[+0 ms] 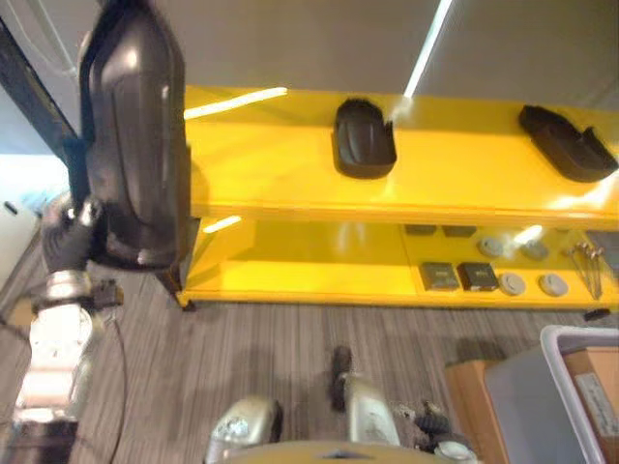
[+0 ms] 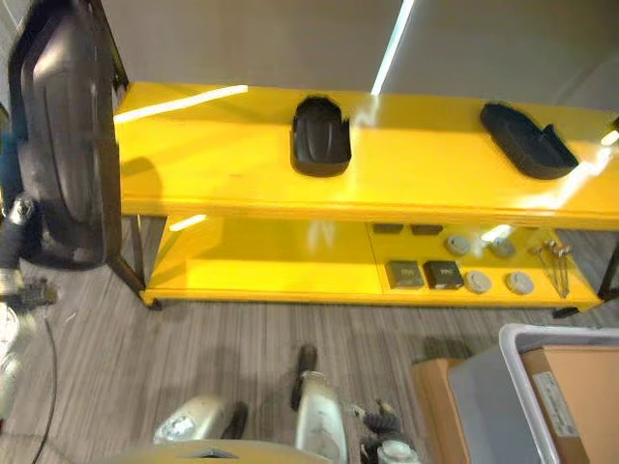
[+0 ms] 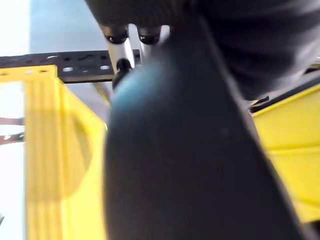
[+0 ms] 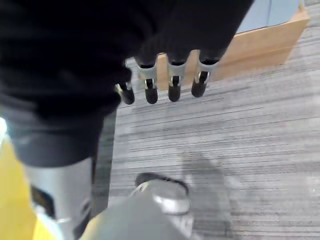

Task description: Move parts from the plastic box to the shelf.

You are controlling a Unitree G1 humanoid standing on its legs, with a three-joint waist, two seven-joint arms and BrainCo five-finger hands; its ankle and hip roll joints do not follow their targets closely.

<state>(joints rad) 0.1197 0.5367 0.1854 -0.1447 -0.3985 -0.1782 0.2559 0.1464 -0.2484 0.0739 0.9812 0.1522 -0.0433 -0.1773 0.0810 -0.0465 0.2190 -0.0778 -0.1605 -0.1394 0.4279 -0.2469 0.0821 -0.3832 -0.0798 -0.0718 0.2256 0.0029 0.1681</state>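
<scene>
Black part (image 1: pixel 131 135) gripped in left hand (image 1: pixel 68 232), raised beside yellow shelf (image 1: pixel 280 164); right hand (image 4: pixel 165 82) relaxed above striped carpet (image 4: pixel 240 140).

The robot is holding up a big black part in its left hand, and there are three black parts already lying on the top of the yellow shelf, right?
Not quite. The left eye view shows two black parts on the top of the yellow shelf, not three: one near the middle and one toward the right end. The left hand does hold up a big black part.
</scene>
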